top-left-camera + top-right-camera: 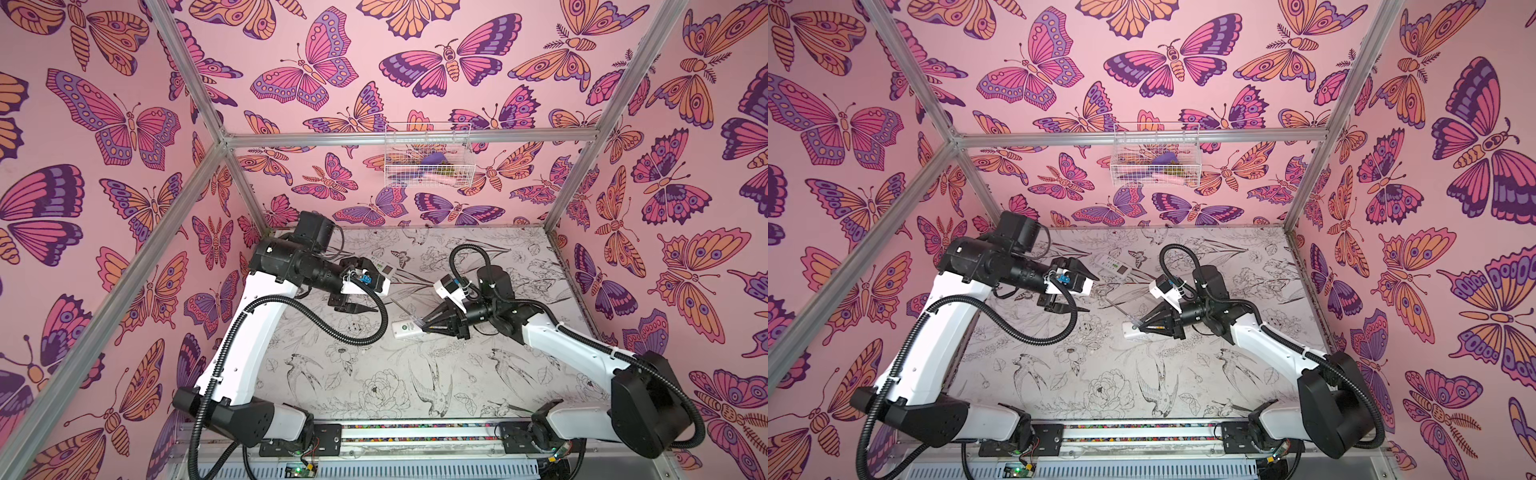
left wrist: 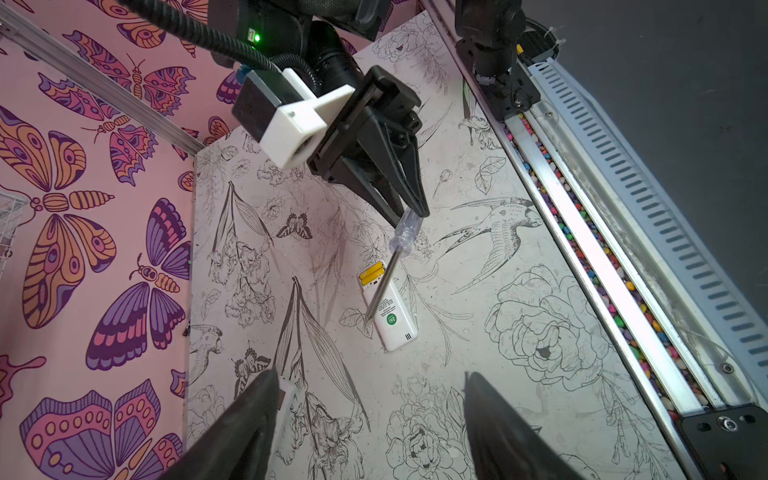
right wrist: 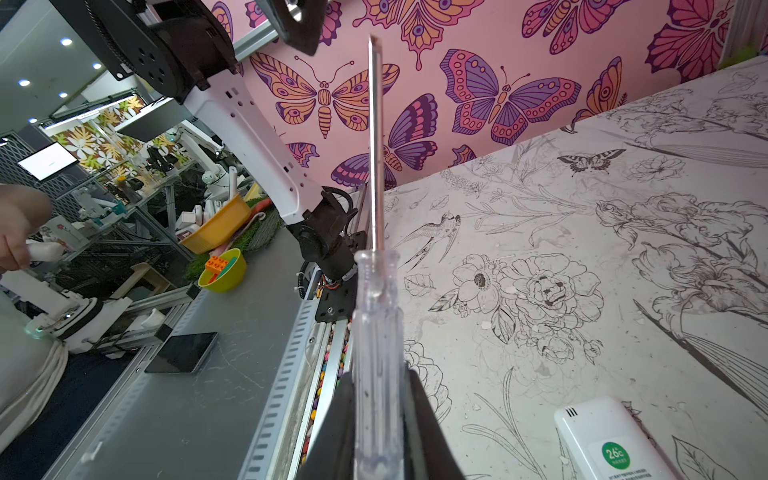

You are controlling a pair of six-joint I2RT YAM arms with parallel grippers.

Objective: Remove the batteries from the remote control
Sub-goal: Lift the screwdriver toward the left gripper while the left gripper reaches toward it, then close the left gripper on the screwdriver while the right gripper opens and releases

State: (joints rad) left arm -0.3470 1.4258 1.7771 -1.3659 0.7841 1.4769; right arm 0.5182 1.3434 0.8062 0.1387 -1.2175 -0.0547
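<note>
Starting left: your left gripper (image 2: 370, 376) gapes wide, nothing between jaws; white buttoned remote (image 1: 1115, 264) just beside it. Centre: two bright yellow cylindrical batteries (image 2: 371, 275) sit in open bay of small white slim remote (image 2: 400, 334), which nothing pins down. Prying likely skids it, and cells may roll. Your right gripper (image 2: 411, 214) clamps clear-handled thin screwdriver (image 2: 405, 232). Green sticker (image 2: 391, 319) reads "26c"; finer print illegible.

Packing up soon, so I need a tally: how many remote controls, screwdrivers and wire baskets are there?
Remote controls: 2, the mid-table remote and the back remote by the left claw
Screwdriver: 1, in the right claw
Wire basket: 1, on the back wall
Total: 4
</note>
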